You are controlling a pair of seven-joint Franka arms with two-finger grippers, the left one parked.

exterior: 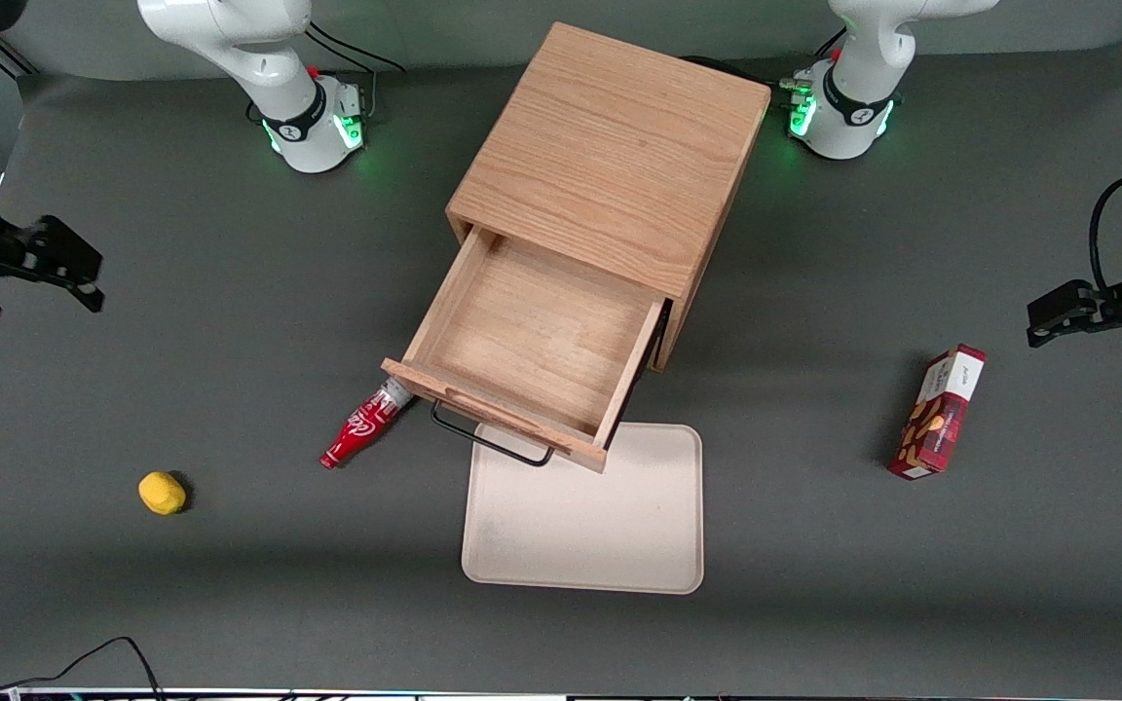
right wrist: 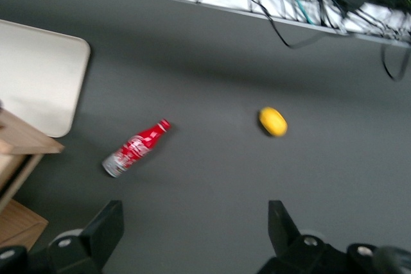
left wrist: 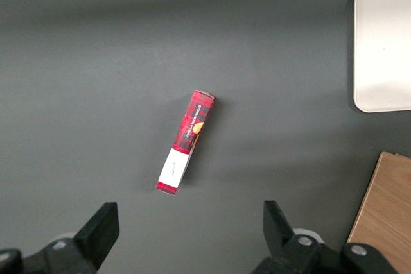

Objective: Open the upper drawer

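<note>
The oak cabinet (exterior: 610, 146) stands mid-table. Its upper drawer (exterior: 532, 346) is pulled far out toward the front camera and is empty inside. Its thin black bar handle (exterior: 488, 440) hangs on the drawer front, above the tray's edge. A corner of the drawer front shows in the right wrist view (right wrist: 26, 142). The bottom drawer is hidden under the upper one. My right gripper (exterior: 45, 268) is open and empty, well away from the drawer at the working arm's end of the table, high above the mat. In its own view the gripper (right wrist: 196, 222) holds nothing between its fingers.
A red soda bottle (exterior: 364, 428) lies on the mat beside the drawer front, also in the right wrist view (right wrist: 135, 149). A yellow lemon (exterior: 162, 493) lies nearer the front camera. A beige tray (exterior: 585, 526) lies in front of the drawer. A red snack box (exterior: 939, 413) lies toward the parked arm's end.
</note>
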